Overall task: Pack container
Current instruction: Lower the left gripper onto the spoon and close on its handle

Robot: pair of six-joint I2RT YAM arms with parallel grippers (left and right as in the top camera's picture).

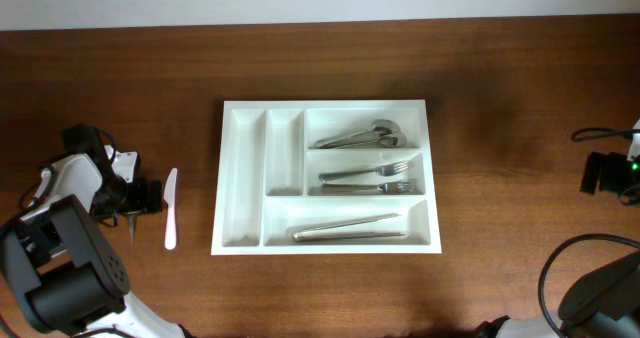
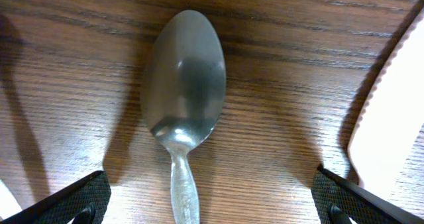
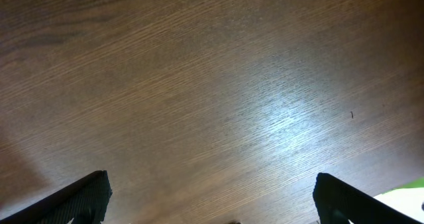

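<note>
The container [image 1: 243, 178], a large white tray, sits mid-table with spoons [image 1: 360, 136], forks [image 1: 370, 178] and knives [image 1: 350, 228] in its three crosswise compartments; the two narrow ones hold nothing. My left gripper [image 1: 133, 198] hovers left of it, open, low over a metal spoon [image 2: 182, 85] lying on the wood. The spoon's handle runs between the spread fingers [image 2: 73, 197] without touching them. A white plastic knife [image 1: 170, 208] lies just right of that gripper and shows at the edge of the wrist view [image 2: 391, 118]. My right gripper [image 3: 212, 207] is open over bare wood.
The right arm [image 1: 610, 173] rests at the far right table edge with cables near it. The left arm's base [image 1: 60, 268] fills the lower left corner. Dark wood tabletop [image 1: 500, 128] surrounds the tray.
</note>
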